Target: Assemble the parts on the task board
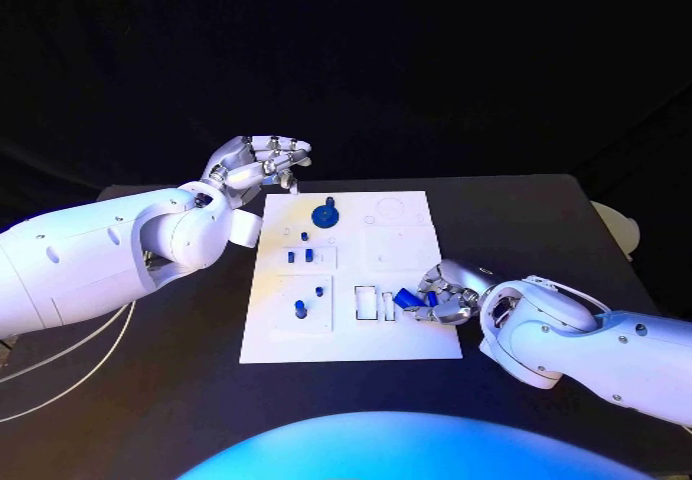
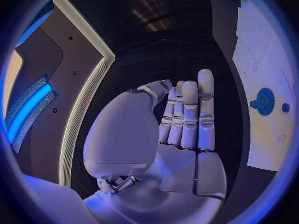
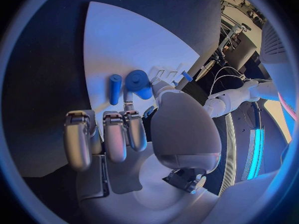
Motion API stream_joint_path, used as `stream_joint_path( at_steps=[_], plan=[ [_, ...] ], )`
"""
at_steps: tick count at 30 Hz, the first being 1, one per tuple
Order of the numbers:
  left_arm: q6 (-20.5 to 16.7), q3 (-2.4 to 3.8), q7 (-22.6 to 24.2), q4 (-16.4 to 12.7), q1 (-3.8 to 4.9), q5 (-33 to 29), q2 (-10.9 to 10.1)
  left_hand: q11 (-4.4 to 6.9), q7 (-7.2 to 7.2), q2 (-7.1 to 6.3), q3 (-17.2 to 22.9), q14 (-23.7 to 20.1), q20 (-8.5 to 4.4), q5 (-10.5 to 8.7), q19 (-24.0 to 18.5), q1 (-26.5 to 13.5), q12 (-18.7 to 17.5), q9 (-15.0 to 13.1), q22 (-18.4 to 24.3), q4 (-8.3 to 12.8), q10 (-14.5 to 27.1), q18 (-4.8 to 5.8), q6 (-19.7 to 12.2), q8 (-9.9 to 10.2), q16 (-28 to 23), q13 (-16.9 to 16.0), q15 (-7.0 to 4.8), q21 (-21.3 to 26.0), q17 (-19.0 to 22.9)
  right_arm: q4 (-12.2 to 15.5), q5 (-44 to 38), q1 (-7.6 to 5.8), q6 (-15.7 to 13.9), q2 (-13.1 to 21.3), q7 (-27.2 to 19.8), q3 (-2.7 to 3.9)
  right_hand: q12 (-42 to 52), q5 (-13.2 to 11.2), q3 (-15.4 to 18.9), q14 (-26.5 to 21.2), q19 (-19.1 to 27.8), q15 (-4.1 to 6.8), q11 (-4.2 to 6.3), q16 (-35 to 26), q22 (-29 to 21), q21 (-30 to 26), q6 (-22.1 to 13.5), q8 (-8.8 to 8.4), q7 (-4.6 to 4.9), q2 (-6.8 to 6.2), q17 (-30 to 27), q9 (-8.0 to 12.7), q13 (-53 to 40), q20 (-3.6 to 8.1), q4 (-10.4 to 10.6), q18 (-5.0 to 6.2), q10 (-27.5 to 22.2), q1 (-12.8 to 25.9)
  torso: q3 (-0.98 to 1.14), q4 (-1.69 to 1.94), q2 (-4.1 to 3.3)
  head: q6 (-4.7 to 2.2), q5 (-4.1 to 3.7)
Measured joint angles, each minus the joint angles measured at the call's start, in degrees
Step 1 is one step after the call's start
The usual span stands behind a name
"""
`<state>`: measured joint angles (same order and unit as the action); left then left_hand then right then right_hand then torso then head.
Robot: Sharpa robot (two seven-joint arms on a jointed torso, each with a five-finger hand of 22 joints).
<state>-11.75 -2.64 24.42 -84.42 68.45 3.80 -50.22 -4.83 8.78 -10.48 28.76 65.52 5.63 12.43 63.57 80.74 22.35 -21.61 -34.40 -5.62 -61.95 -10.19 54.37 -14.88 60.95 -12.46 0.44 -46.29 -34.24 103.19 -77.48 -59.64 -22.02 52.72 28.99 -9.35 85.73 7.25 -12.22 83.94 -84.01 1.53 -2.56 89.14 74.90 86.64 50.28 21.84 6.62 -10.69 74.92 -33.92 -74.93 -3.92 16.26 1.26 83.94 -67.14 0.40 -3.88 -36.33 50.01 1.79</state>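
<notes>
Over the near right part of the task board point(image 1: 274, 340), the right hand point(image 1: 440, 295) is held up with its fingers curled above the white plate, and a short blue cylinder point(image 3: 138, 83) sits at its fingertips; it looks pinched between thumb and finger, probably so it can be steered into one of the slots just beside the hand. In the right wrist view a slimmer blue peg point(image 3: 115, 88) lies on the plate just beside that cylinder, apart from the fingers, likely waiting its turn. The left hand point(image 1: 260, 162) is raised off the far left corner of the board, holding nothing, its fingers close together and upright with the thumb folded across, apparently parked clear so the other arm has room. Just beside it on the board stands a blue gear point(image 1: 327, 214), already seated on its post, and a few small blue pieces stand in the recesses between the two hands. The dark worktop point(image 1: 548, 230) carries the board.
</notes>
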Motion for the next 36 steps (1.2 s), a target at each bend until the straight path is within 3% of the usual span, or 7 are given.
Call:
stream_joint_path(
  at_steps=[10, 15, 18, 27, 30, 36],
  plan=[
    [0.07, -0.06, -0.01, 0.13, -0.02, 0.0, 0.0, 0.0, 0.0, 0.0, 0.0, 0.0, 0.0, 0.0, 0.0, 0.0, 0.0, 0.01, 0.0, 0.0, 0.0, 0.0, 0.0, 0.0, 0.0, 0.01, 0.0, -0.01, 0.0, 0.07, -2.3, 0.2, 0.37, -0.46, -0.01, 0.01, 0.0, 0.91, -0.2, -0.01, 0.0, 0.45, 0.53, 0.0, 0.05, 0.22, 1.3, 0.68, -0.46, 2.16, -0.01, -0.04, 0.0, 0.0, -0.49, 0.0, 0.11, -3.41, 0.01, 0.06, 0.01, 0.0, -0.13],
    [0.08, -0.07, -0.01, 0.15, -0.02, -0.01, -0.07, 0.0, 0.0, 0.0, 0.0, 0.0, 0.0, 0.0, 0.0, 0.0, 0.0, 0.01, 0.0, 0.0, 0.0, 0.0, 0.0, 0.0, 0.0, 0.01, 0.0, -0.01, 0.0, 0.98, -3.02, 0.39, -1.02, 0.41, -0.06, -0.14, 0.0, 2.01, -1.2, 0.15, 0.0, 0.69, 0.92, 0.0, 0.04, 0.45, 1.82, 0.79, -0.56, 3.43, -0.01, 0.3, 0.01, 0.0, -0.42, 0.01, 0.09, -4.72, 0.01, 0.02, 0.01, 0.0, -0.14],
    [0.09, -0.08, -0.01, 0.18, -0.03, -0.01, -0.08, 0.0, 0.0, 0.0, 0.0, -0.2, 0.0, 0.0, 0.0, 0.0, 0.0, 0.01, 0.0, 0.0, 0.0, 0.0, 0.0, 0.0, 0.0, -0.05, 0.2, -0.01, 0.05, 1.97, -3.21, 0.31, -2.17, 1.16, -0.06, -0.14, 0.0, 2.85, -2.11, 0.09, 0.0, 1.0, 1.33, 0.0, 0.04, 0.45, 2.12, 0.93, -0.26, 3.5, -0.01, 0.28, 0.01, 0.44, -0.45, -0.01, 0.11, -5.23, 0.0, 0.0, 0.0, 0.0, -0.18],
    [0.1, -0.09, -0.02, 0.3, -0.09, -0.01, 0.09, 0.2, 0.0, 0.0, 0.0, -0.2, 0.0, 0.0, 0.0, 0.0, 0.0, 0.02, -0.01, 0.0, 0.21, 0.0, 0.0, 0.0, 0.0, -0.05, 0.2, 0.21, 0.05, 5.17, -2.55, -2.33, -5.4, 1.81, -0.2, 0.59, 0.3, 4.54, -2.77, -0.01, 0.09, 1.27, 1.53, 0.0, 0.03, 1.07, 2.12, 0.97, -0.26, 3.52, -0.01, 0.28, 0.01, 0.74, 0.03, 0.0, -0.09, -5.22, -0.02, 0.06, 0.06, 0.0, -0.3],
    [0.11, -0.09, -0.02, 0.32, -0.1, -0.02, 0.16, 0.2, 0.0, 0.0, 0.0, -0.2, 0.0, 0.0, 0.0, 0.0, 0.0, 0.02, -0.01, 0.0, 0.21, 0.0, 0.0, 0.0, 0.0, -0.05, 0.2, 0.21, 0.05, 5.22, -1.88, -2.69, -5.61, 0.97, -0.22, 0.65, 0.53, 5.65, -2.97, -0.01, -0.01, 1.26, 1.53, 0.0, 0.03, 1.12, 2.12, 0.97, -0.26, 3.59, -0.02, 0.28, 0.02, 0.85, 0.24, 0.0, -0.09, -5.14, -0.03, 0.08, 0.05, -0.05, -0.36],
    [0.15, -0.09, -0.01, 0.25, -0.13, -0.02, 0.38, 0.2, 0.0, 0.0, 0.0, -0.2, 0.0, 0.0, 0.0, 0.0, 0.0, 0.03, 0.06, 0.0, 0.21, 0.0, 0.0, 0.0, 0.0, -0.04, 0.2, 0.2, 0.05, 3.68, 0.14, -2.8, -5.03, -2.85, -0.34, 0.69, 0.53, 6.07, -2.97, -0.01, -0.01, 1.26, 1.53, 0.0, 0.03, 1.12, 2.34, 0.97, -0.03, 5.21, 0.02, 0.31, 0.02, 0.85, 0.25, 0.0, -0.09, -3.52, -0.06, 0.13, -0.03, -0.08, -0.43]
  ],
)
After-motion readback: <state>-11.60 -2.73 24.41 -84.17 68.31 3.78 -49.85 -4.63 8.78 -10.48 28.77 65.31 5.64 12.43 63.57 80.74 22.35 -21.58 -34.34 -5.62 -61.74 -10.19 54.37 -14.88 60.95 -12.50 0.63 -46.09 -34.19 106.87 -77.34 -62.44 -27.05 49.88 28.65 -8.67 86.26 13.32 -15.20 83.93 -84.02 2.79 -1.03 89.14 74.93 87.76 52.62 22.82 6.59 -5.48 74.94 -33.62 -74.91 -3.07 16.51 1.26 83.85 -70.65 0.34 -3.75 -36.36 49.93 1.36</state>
